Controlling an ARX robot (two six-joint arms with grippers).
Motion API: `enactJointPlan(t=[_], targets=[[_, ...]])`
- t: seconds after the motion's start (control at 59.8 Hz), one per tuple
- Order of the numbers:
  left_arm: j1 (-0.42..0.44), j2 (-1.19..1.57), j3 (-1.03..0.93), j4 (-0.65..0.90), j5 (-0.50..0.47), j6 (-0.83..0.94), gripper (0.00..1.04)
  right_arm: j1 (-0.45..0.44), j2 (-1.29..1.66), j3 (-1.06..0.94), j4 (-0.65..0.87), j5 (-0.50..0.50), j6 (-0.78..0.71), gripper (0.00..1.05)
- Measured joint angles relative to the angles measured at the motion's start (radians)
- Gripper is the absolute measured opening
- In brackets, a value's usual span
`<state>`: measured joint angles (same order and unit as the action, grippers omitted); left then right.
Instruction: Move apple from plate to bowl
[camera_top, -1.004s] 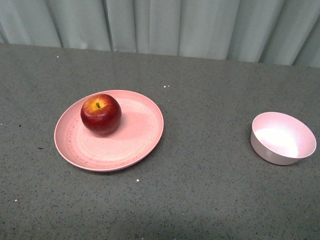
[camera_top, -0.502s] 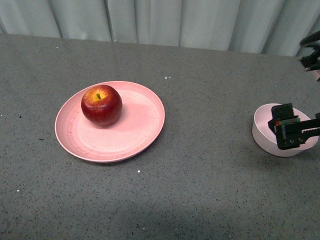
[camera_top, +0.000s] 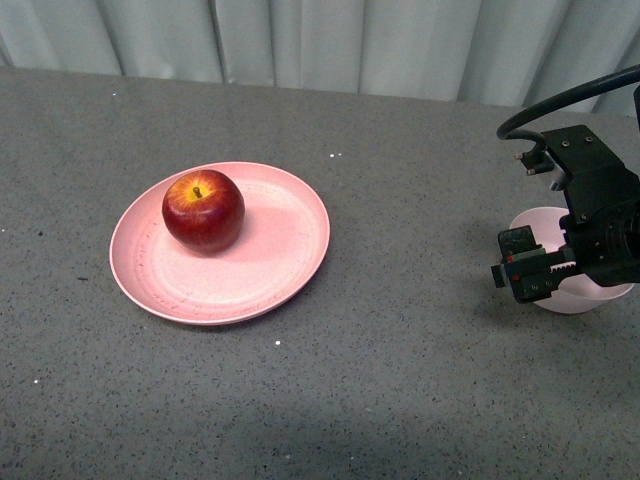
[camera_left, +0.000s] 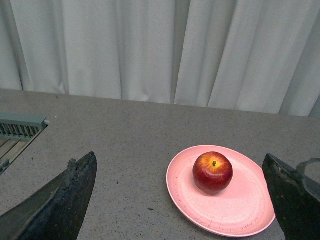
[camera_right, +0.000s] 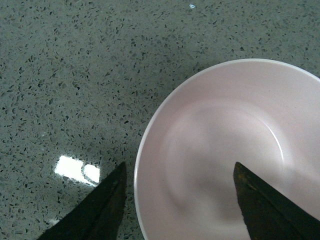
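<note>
The dark-red apple (camera_top: 203, 210) sits on the left part of the wide salmon-pink plate (camera_top: 290, 262), left of centre on the table. The small pale pink bowl (camera_top: 585, 298) stands at the far right and is empty. My right gripper (camera_top: 530, 270) is open and hangs just above the bowl's left side, hiding much of it. In the right wrist view its fingers straddle the bowl's left rim, one outside the bowl and one over its inside. My left gripper (camera_left: 179, 165) is open and empty, well short of the apple (camera_left: 213, 172) and plate (camera_left: 235, 212). It is out of the front view.
The table is grey speckled stone, with pale curtains (camera_top: 330, 40) along the far edge. A slatted grey vent (camera_left: 20, 127) shows beside the table in the left wrist view. A black cable (camera_top: 560, 100) loops above the right arm.
The right arm has come into the front view from the right and moved left over the bowl. The apple, plate and bowl have not moved since half a second ago.
</note>
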<state>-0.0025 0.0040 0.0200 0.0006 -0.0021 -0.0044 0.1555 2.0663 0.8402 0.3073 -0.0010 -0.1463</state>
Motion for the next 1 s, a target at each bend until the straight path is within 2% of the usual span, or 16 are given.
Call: enactJointPlan(t=[0.117, 0.402, 0.602, 0.904, 1.004], targets=[[0.0, 0.0, 0.0, 0.0, 0.0, 0.0, 0.98, 0.005, 0.004, 0.003, -0.004, 0.0, -0.011, 0.39], [0.0, 0.0, 0.0, 0.0, 0.0, 0.0, 0.98, 0.006, 0.004, 0.003, 0.002, 0.01, -0.039, 0.01], [0.0, 0.0, 0.0, 0.0, 0.0, 0.0, 0.98, 0.057, -0.042, 0.002, -0.008, -0.04, -0.053, 0.01], [0.0, 0.0, 0.0, 0.0, 0.0, 0.0, 0.98, 0.253, -0.055, 0.069, -0.043, -0.069, -0.013, 0.01], [0.0, 0.0, 0.0, 0.0, 0.0, 0.0, 0.98, 0.282, -0.03, 0.094, -0.048, -0.072, 0.003, 0.01]])
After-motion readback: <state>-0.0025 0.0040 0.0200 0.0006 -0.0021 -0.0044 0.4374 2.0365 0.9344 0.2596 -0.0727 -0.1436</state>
